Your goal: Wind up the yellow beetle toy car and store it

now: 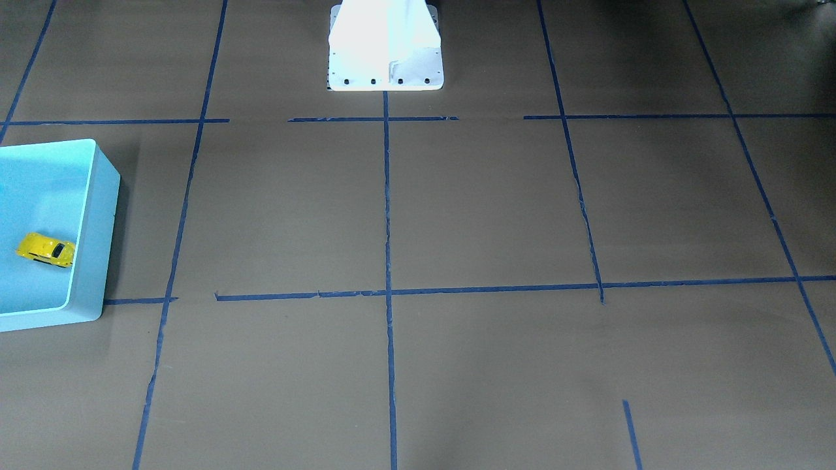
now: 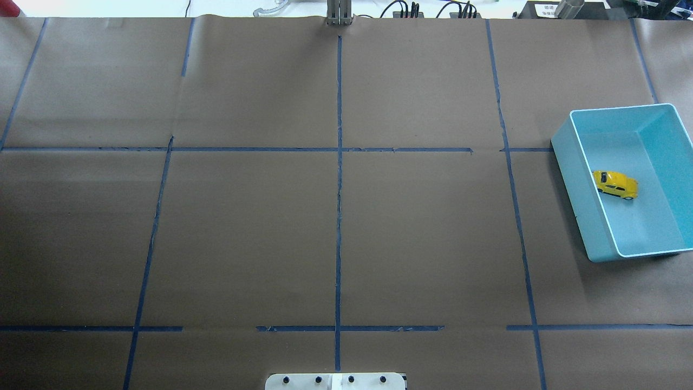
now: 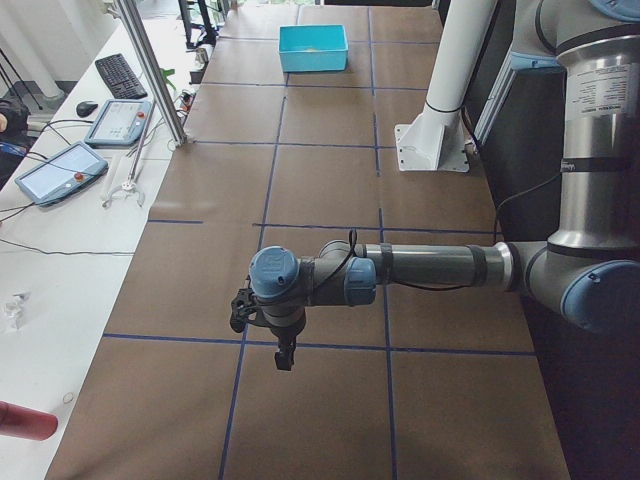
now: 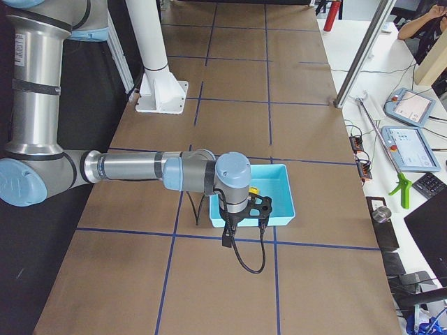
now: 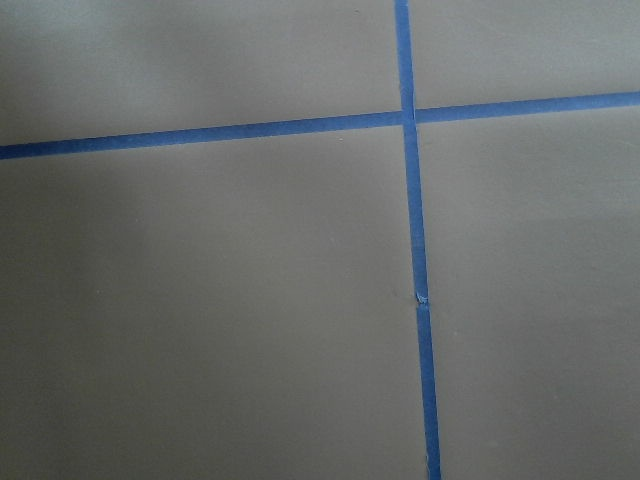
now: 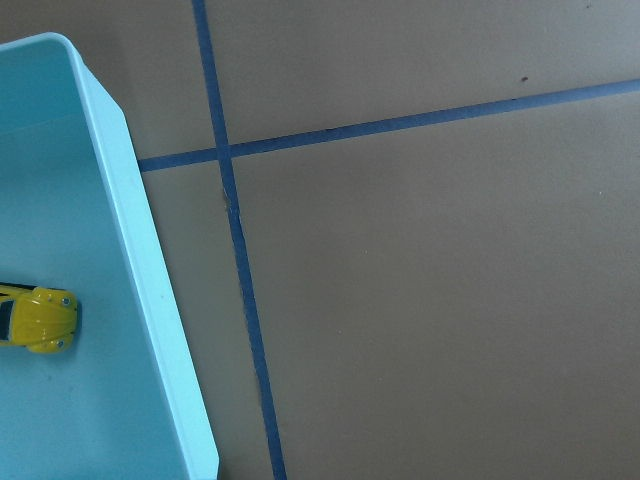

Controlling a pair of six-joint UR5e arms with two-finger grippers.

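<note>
Yellow beetle toy car [image 2: 615,184] sits inside the light blue bin [image 2: 587,216], upright on its wheels on the bin floor. It is just beside the long wall nearest the table's middle (can't tell if it touches). Nothing holds it. In the front-facing view the car [image 1: 46,249] is near the bin wall [image 1: 98,228], and the bin is cut off by that view's left edge. The right wrist view catches one rounded end of the car [image 6: 38,319] and the bin rim [image 6: 150,270].

The bin stands on the robot's right side of the table [image 2: 243,227], which is covered in brown paper with a blue tape [image 2: 339,216] grid. The white pedestal [image 1: 385,52] of the robot stands at the table's edge, well apart from the bin.

The right gripper [image 4: 226,243] hangs above the table just beside the bin [image 4: 279,218], pointing down. It shows only in the side view, so I cannot tell if the claw is released or clenched. The left gripper [image 3: 284,358] hangs over the table's other end, well apart from the bin [image 3: 313,60], also pointing down. Claw state cannot be told there either. The left wrist view shows only paper and a tape cross [image 5: 408,116].
</note>
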